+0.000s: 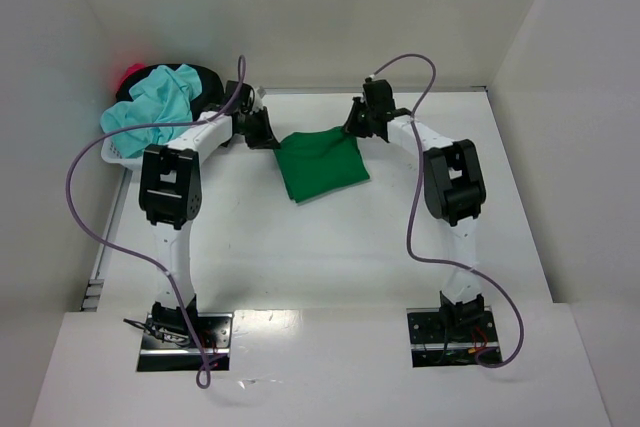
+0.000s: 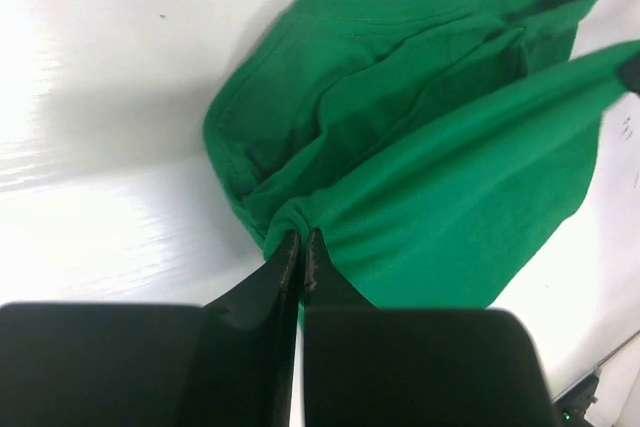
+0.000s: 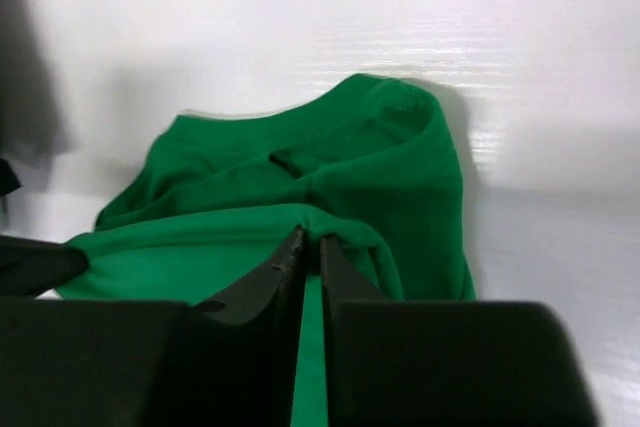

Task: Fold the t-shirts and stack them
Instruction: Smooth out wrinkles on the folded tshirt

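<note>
My left gripper [image 1: 264, 134] and right gripper [image 1: 354, 128] clamp tight on the far edge of the green t-shirt [image 1: 322, 169], which stretches left-right, body lying nearward.

Left end effector [image 2: 301, 255] at btm ctr, its two black fingers [image 2: 283, 272] pressed together w/ a pinch of green t-shirt [image 2: 450, 197] edge between the tips. From the pinch a stretched band of cloth runs up to the R edge of frame. Rest of shirt lies crumpled behind it, folds & seams showing, on the glossy white surface [image 2: 110, 97].
</note>
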`<state>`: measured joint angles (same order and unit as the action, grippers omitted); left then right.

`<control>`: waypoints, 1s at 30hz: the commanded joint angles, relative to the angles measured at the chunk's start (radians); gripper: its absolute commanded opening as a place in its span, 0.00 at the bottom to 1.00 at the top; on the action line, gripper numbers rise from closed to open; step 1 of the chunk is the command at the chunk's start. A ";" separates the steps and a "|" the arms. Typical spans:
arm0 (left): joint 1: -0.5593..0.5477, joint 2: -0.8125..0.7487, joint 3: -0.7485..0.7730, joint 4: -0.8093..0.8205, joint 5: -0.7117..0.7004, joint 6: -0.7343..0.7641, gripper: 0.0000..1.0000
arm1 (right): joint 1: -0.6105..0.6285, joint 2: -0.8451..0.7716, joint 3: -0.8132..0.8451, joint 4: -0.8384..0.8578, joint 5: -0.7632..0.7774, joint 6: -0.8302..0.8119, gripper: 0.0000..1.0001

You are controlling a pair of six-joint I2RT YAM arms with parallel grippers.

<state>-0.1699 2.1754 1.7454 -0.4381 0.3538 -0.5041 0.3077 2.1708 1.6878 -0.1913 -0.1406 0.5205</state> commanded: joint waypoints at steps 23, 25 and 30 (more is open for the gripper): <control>0.021 -0.141 -0.162 0.104 0.005 -0.045 0.75 | -0.058 -0.249 -0.256 0.159 -0.067 -0.028 0.75; 0.021 -0.141 -0.172 0.116 0.017 -0.054 0.73 | -0.058 -0.279 -0.334 0.179 -0.076 -0.028 0.67; -0.002 -0.075 -0.118 0.116 0.027 -0.063 0.72 | -0.048 -0.302 -0.415 0.196 -0.106 -0.051 0.61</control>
<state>-0.1585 2.0747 1.5875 -0.3645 0.3473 -0.5503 0.2527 1.9057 1.3025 -0.0437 -0.2249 0.5011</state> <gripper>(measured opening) 0.724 0.617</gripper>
